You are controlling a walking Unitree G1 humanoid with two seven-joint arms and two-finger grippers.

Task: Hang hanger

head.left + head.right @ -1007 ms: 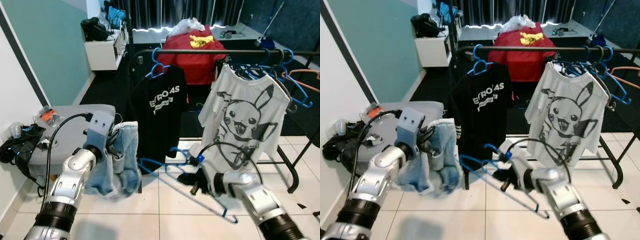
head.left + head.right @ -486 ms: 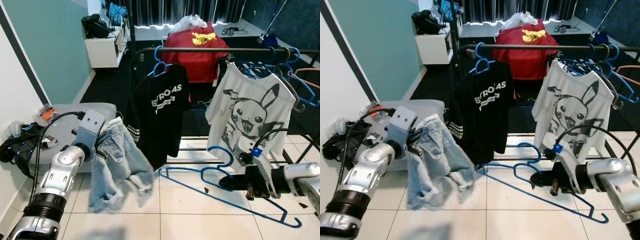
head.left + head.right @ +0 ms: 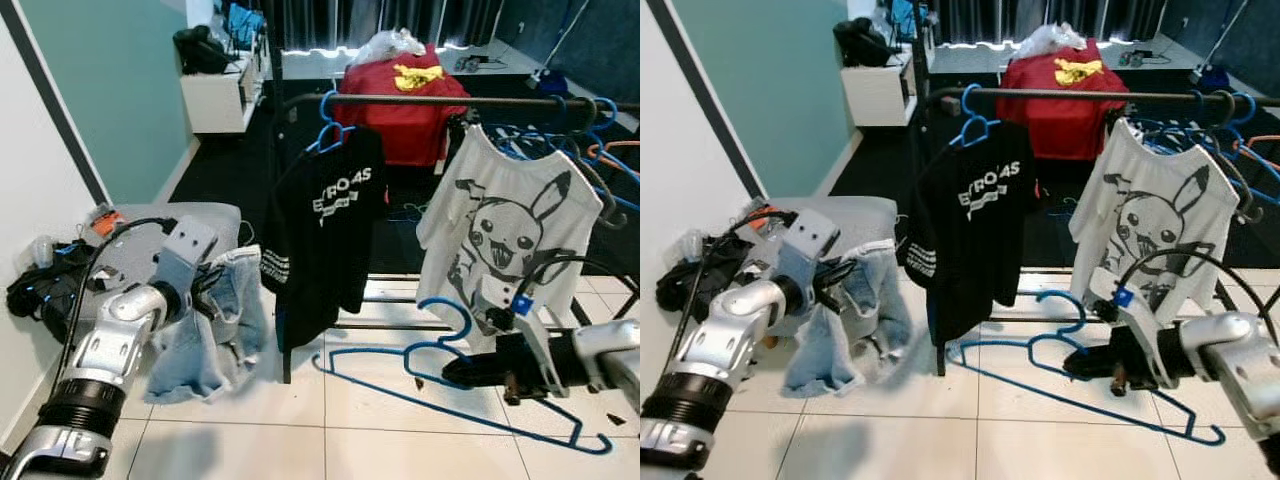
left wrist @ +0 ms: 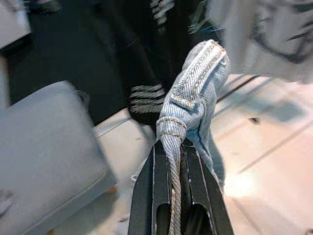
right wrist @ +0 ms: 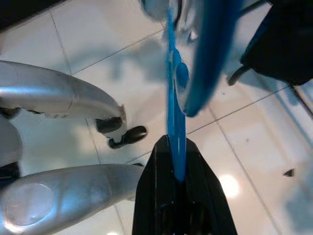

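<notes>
- near right, my right claw (image 3: 455, 374) is clamped on the blue hanger (image 3: 440, 372), low over the tiled floor (image 3: 330, 440); its long bar runs left to right, hook (image 3: 447, 310) curling up on the far side.
- near left, my left claw (image 3: 205, 292) is pinched together on a bunch of denim shorts (image 3: 215, 335), hanging beside a grey stool (image 3: 130, 250).
- farther off, the black rail (image 3: 440, 101) runs left to right, above and beyond the hanger; i judge the hook must rise and go far to reach it.
- a black t-shirt (image 3: 325, 230) and a white printed t-shirt (image 3: 505, 235) hang there, with a gap between them nearest my right arm.
</notes>
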